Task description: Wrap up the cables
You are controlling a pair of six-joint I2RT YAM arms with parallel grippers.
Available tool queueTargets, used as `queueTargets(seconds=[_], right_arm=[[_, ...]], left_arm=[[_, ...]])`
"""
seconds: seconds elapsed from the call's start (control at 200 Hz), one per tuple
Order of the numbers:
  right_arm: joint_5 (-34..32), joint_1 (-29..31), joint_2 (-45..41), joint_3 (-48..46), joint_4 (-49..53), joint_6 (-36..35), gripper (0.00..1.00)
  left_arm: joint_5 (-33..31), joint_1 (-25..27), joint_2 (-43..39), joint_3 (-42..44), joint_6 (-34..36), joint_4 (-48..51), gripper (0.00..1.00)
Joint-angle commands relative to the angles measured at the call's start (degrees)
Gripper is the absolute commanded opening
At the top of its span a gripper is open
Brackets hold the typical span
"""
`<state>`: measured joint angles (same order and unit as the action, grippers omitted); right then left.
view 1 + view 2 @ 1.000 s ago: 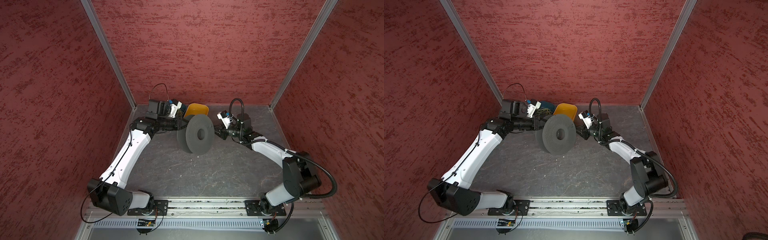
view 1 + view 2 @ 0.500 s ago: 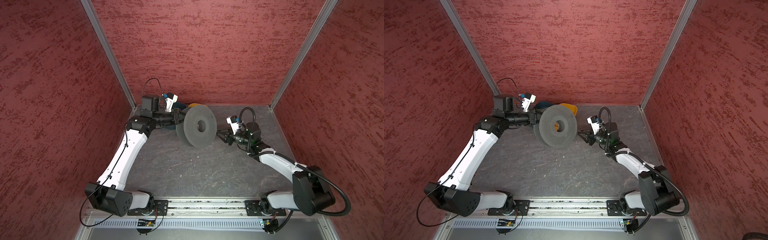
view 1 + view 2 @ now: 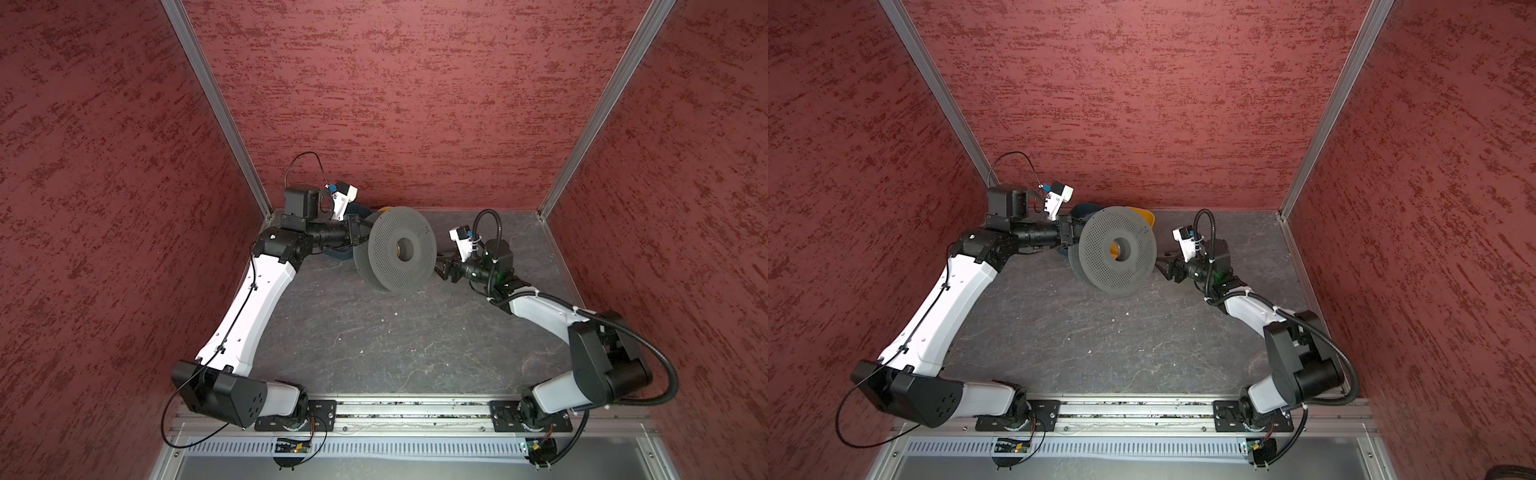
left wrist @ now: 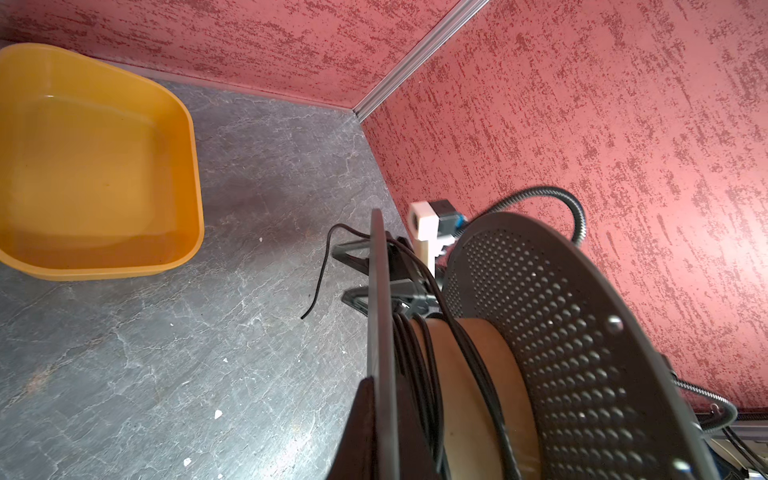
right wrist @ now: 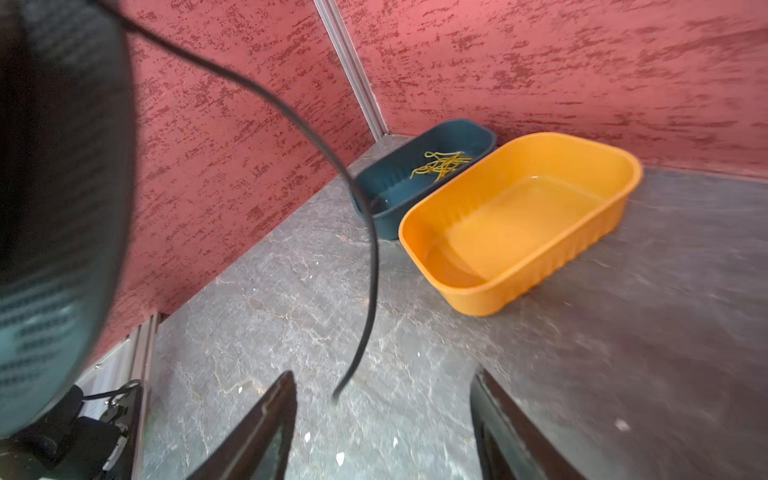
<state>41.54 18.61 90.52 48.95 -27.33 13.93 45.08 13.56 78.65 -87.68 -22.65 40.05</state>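
Observation:
A grey perforated spool [image 3: 401, 249] [image 3: 1117, 249] is held up well above the table. My left gripper [image 4: 384, 419] is shut on one of its flanges, its fingertips hidden behind the spool in both top views. The black cable [image 4: 419, 365] lies in several turns on the spool's tan core [image 4: 469, 374]. Its loose end [image 4: 320, 282] hangs free off the flange. My right gripper [image 3: 440, 270] [image 5: 382, 378] is open just right of the spool, and the cable [image 5: 370, 270] end dangles in front of its jaws without touching them.
An orange tray [image 5: 498, 291] [image 4: 183, 124] sits by the back wall, mostly behind the spool in both top views. Beside it a dark blue tray [image 5: 390, 183] holds yellow-green strands [image 5: 442, 164]. Red walls close in on three sides.
The right gripper has opened and its arm has shifted slightly sideways. The left arm has carried the spool slightly back and turned its face more toward the camera.

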Motion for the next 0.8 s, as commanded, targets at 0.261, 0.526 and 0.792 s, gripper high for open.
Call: queueTargets(seconds=[0.261,0.526,0.792], right_arm=[[8.15,0.47,8.65,-0.05,-21.43,16.15,0.00],[6.10,3.76,2.54,-10.72,-33.74,32.14,0.00],[-0.53,7.00,4.35,-20.45,-62.59,57.16,0.00]], left_arm=[[-0.36,-1.84,-1.25,0.93,-5.51,-8.89,0.00],[-8.42,-1.20,-0.93,9.99,-11.68,-24.75,0.00],[-16.82,2.25,0.89,22.62,-18.26,-48.66,0.00]])
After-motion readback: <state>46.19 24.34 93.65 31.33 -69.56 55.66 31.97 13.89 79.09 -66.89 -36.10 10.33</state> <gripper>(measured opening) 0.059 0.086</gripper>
